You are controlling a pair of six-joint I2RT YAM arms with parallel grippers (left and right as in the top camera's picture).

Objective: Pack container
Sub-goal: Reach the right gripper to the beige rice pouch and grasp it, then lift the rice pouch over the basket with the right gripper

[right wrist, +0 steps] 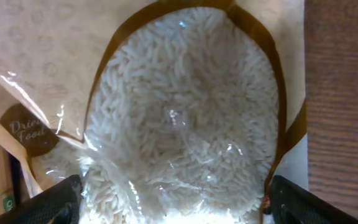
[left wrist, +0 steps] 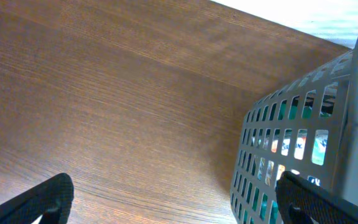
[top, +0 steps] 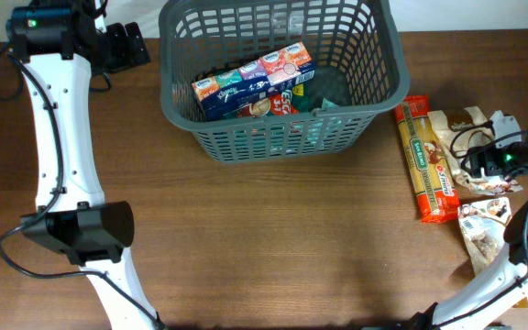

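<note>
Your two arms worked at a brown wood-grain table [top: 273, 238] where the container [top: 273, 139], a large dark grey plastic basket with lattice-slotted sides flaring upward, stood at the far edge, near the middle; inside it lay a blue cardboard multi-pack with pink, white and green panels [top: 255, 81], tilted across the floor of the basket, with a second box printed in red letters [top: 280, 103] just beside it and something teal [top: 326, 99] towards the right-hand wall. Your left gripper [top: 122, 46] hung at the far left, just beside the container and outside it, its jaws wide apart and holding nothing; from the left wrist, its dark fingertips [left wrist: 42, 199] framed bare table [left wrist: 104, 93], with the slotted wall of the container [left wrist: 278, 143] rising at the right. Your right gripper [top: 484, 147] was down at the right side of the table, well apart from the container, over a cream plastic bag of white rice with a brown-edged clear window [top: 447, 137]; from the right wrist, the jaws stood apart, one black fingertip [right wrist: 51, 199] at each side of the bag [right wrist: 179, 112], and whether they touched it could not be told. A long orange packet of spaghetti [top: 426, 160] lay flat between the container and the rice bag, touching the bag's left edge; a small white-and-brown packet [top: 482, 225] lay nearer to you, beside the right arm.
</note>
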